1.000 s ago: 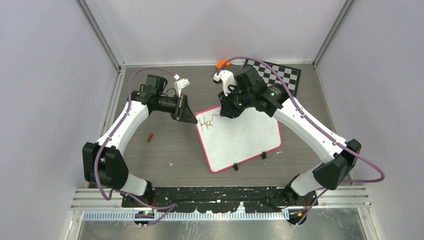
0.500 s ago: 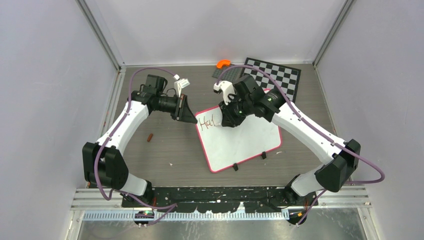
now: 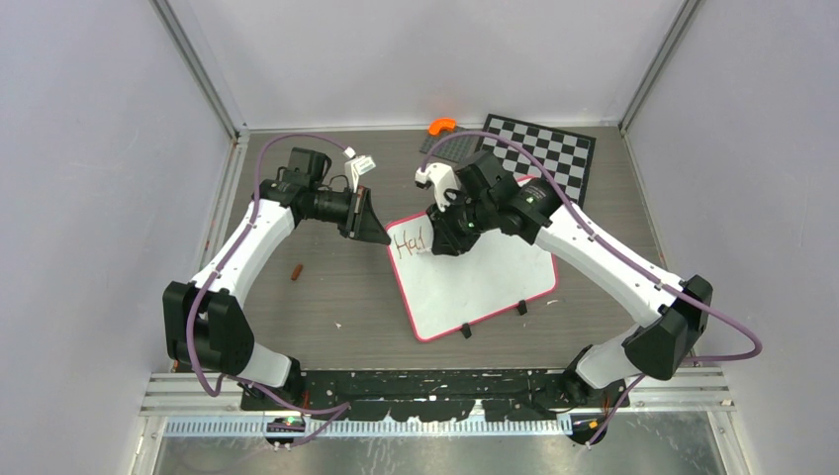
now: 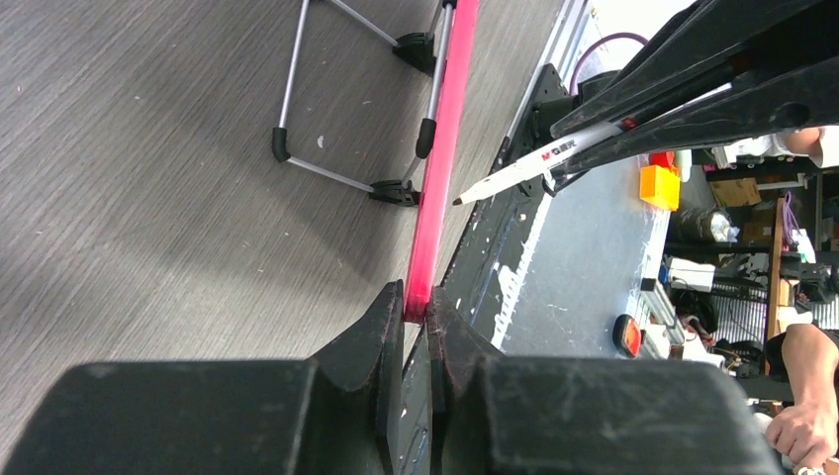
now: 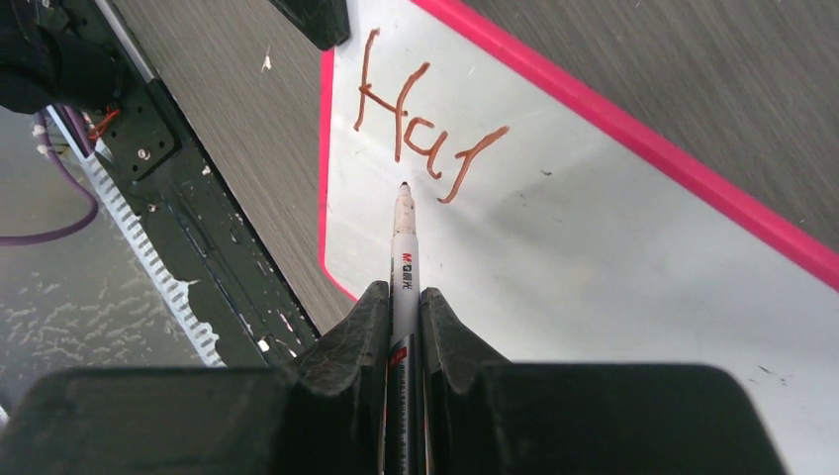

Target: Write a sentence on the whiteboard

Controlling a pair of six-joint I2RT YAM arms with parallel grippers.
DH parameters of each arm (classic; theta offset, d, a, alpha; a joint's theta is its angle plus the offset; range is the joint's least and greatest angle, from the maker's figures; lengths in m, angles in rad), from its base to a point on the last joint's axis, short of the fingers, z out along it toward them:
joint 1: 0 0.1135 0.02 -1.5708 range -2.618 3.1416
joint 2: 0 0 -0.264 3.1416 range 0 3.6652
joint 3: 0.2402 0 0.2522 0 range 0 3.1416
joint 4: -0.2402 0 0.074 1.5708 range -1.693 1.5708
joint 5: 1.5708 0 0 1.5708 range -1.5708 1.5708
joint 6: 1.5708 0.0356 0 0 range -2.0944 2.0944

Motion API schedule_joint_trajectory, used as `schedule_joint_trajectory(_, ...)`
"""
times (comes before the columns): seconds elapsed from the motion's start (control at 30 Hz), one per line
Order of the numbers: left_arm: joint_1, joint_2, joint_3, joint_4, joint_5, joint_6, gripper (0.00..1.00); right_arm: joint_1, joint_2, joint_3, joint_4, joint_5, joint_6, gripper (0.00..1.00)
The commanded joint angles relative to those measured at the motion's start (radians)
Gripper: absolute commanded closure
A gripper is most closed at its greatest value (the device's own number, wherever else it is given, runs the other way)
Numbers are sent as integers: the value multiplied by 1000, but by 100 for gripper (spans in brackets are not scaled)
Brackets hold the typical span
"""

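The whiteboard (image 3: 485, 282), white with a pink-red frame, lies tilted on the table's middle. Its far left corner carries the start of the sentence (image 3: 409, 242), red-brown letters "Ha" and one more stroke (image 5: 473, 163). My right gripper (image 3: 442, 240) (image 5: 404, 297) is shut on a white marker (image 5: 404, 247). The marker's tip points at the board just below those letters; whether it touches is unclear. My left gripper (image 3: 382, 236) (image 4: 418, 305) is shut on the whiteboard's pink frame (image 4: 441, 148) at the corner. The marker (image 4: 534, 163) shows from the side in the left wrist view.
A black-and-white chessboard (image 3: 552, 148) lies at the back right, with an orange object (image 3: 440, 126) beside it. A small red-brown piece (image 3: 296, 270) rests on the table left of the board. Black clip feet (image 3: 465, 332) stick out at the board's near edge.
My right gripper with the marker has shifted slightly nearer over the board. A further stroke has appeared after "Ha". The left arm has not moved.
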Motion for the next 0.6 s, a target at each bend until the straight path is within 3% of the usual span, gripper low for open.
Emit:
schedule_joint_trajectory(0.0, -6, -32, 5, 11, 53, -10, 100, -3, -36, 68, 20, 21, -15, 100)
schedule_joint_trajectory(0.57, -6, -37, 1, 14, 54, -11, 100, -37, -8, 73, 68, 108, 11, 100)
